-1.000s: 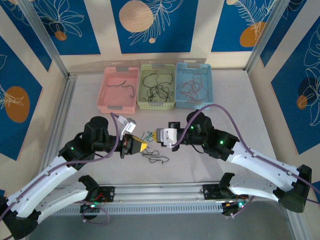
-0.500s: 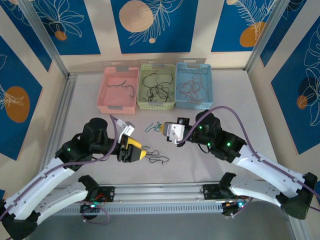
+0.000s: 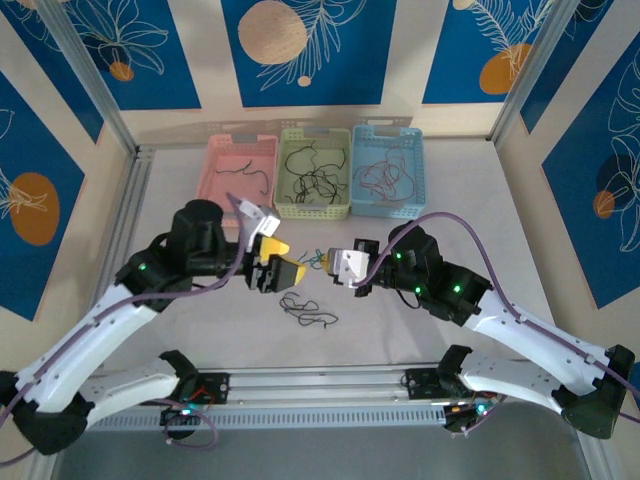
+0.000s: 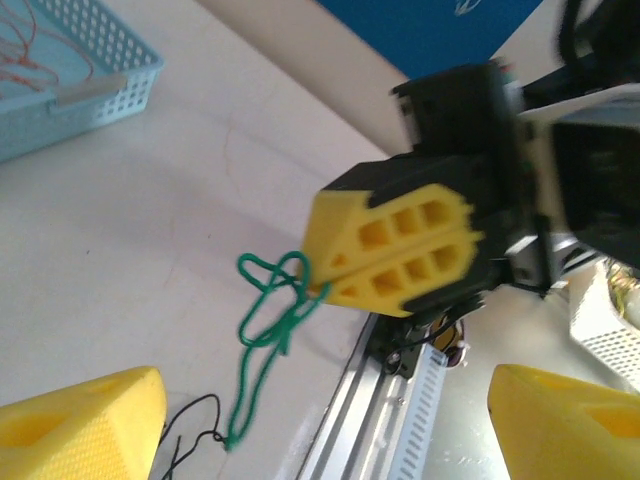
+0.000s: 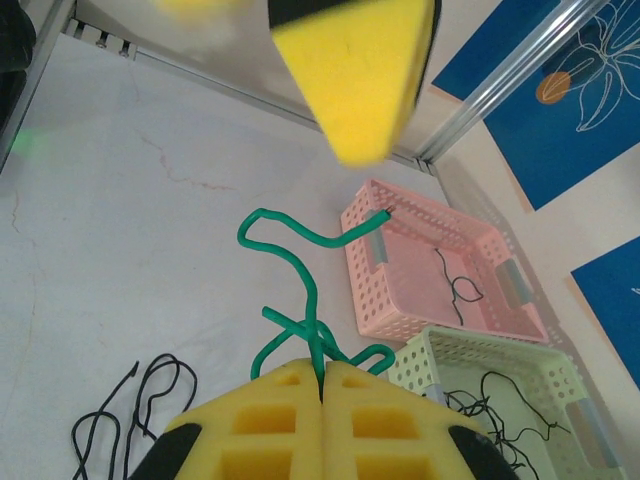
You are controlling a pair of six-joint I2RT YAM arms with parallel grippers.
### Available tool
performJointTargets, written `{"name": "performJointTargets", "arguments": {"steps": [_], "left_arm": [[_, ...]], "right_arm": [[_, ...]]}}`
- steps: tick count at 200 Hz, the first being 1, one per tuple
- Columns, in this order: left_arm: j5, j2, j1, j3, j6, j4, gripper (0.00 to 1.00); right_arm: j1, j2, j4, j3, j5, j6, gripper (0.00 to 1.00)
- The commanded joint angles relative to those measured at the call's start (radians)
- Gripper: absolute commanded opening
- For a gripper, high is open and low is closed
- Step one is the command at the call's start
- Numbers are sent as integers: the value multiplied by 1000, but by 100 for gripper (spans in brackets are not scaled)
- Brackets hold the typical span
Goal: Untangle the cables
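On the white table [image 3: 480,200], three baskets stand in a row at the far edge: pink [image 3: 212,190], pale green [image 3: 314,212] and blue [image 3: 388,213], each with loose strands in it. Nearer the bases, the two arms meet at mid-table. The right gripper [image 3: 328,262] has its yellow pads pressed together on a knotted green cable [image 4: 265,320], which hangs from its tips and trails down toward the table on the left gripper's side. The left gripper [image 3: 283,258] faces it with fingers spread wide, touching nothing, and is the nearer free one for taking the loose end. Black cables [image 3: 308,312] lie curled on the table just toward the bases. I cannot tell whether the green tail is caught in them.
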Motion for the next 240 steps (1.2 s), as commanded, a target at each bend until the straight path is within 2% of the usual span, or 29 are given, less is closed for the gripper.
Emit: {"name": "performJointTargets", "arguments": {"steps": [1,24,58,73,85,97,115,130,139,182,191,215,240], "left_arm": [[-4,45,4,36,64,12,83],[-7,88,4,55,66,41,79],[-27,104,3,46,49,90,63],[-28,104,4,37,31,112,51],[-16,104,4,26,14,137,38],[-5,106,4,15,-5,160,32],[-5,106,4,-7,-20,172,33],[-7,104,3,-18,-23,172,48],[-8,101,4,-24,-25,173,53],[6,104,3,-39,-18,169,53],[7,106,4,-40,-13,162,48],[10,106,4,-44,-16,169,24],[6,107,4,-48,-20,170,7]], "right_arm": [[2,-5,-13,-10,-31,24,0],[6,-6,-11,-13,-33,34,0],[10,-17,-23,-18,-28,41,0],[10,-19,-28,-19,-26,41,0],[11,-19,-29,-20,-25,39,0],[12,-21,-26,-18,-20,39,0],[12,-25,-23,-17,-17,39,0],[11,-25,-21,-17,-17,39,0],[11,-26,-22,-17,-17,39,0],[11,-25,-17,-21,-14,40,0],[11,-25,-16,-21,-14,40,0],[11,-24,-15,-22,-12,41,0],[11,-26,-5,-26,-10,45,0]]}}
